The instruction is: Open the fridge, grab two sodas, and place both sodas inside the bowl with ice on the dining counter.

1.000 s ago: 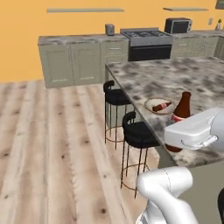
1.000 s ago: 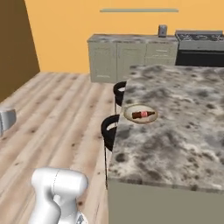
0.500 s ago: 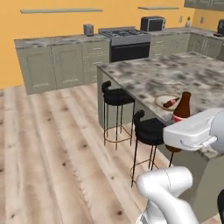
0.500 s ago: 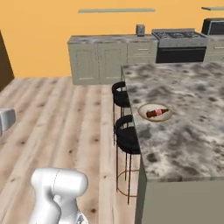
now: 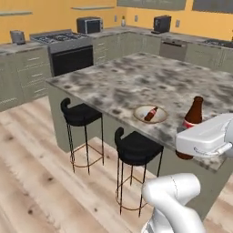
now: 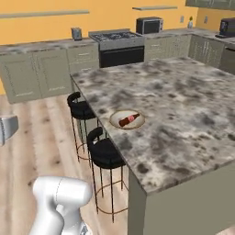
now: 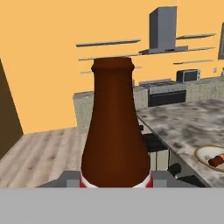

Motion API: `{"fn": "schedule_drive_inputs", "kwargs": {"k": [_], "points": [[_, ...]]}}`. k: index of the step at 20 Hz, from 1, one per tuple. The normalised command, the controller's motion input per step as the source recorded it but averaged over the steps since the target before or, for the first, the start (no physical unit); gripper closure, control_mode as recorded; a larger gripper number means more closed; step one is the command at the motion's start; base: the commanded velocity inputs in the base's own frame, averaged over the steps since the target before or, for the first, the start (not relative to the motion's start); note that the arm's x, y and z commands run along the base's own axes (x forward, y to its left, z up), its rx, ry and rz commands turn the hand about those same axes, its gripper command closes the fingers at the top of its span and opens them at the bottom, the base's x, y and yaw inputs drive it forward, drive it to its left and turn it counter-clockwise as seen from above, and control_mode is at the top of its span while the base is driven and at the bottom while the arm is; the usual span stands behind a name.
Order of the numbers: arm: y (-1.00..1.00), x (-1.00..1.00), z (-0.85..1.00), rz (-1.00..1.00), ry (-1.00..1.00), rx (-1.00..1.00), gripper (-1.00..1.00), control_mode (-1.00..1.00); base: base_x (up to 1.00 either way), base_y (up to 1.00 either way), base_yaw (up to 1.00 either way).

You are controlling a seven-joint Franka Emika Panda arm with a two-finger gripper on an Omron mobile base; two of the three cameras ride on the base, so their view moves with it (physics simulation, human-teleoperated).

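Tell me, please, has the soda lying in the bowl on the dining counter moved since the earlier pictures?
No. The soda lies in the bowl, at the same place on the dining counter, above the stools; only the camera view shifted.

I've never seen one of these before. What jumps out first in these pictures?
A dark brown soda bottle looms upright in the hand view, held in the robot's gripper at the near end of the granite dining counter. On that counter sits a shallow tan-rimmed bowl with another soda lying in it, above two black stools.
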Motion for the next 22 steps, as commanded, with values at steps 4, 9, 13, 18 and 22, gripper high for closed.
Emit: {"fn": "schedule_drive_inputs", "kwargs": {"k": [4, 9, 13, 18, 22], "points": [[0.00, 0.00, 0.00, 0.00, 0.00, 0.00, 1.00, 1.00, 0.31, 0.38, -0.63], [0.00, 0.00, 0.00, 0.00, 0.00, 0.00, 1.00, 1.00, 0.21, 0.53, -0.58], [0.00, 0.00, 0.00, 0.00, 0.00, 0.00, 1.00, 1.00, 0.15, 0.84, -0.46], [0.00, 0.00, 0.00, 0.00, 0.00, 0.00, 1.00, 1.00, 0.01, 1.00, -0.38], [0.00, 0.00, 0.00, 0.00, 0.00, 0.00, 1.00, 1.00, 0.12, 0.72, -0.43]]}}
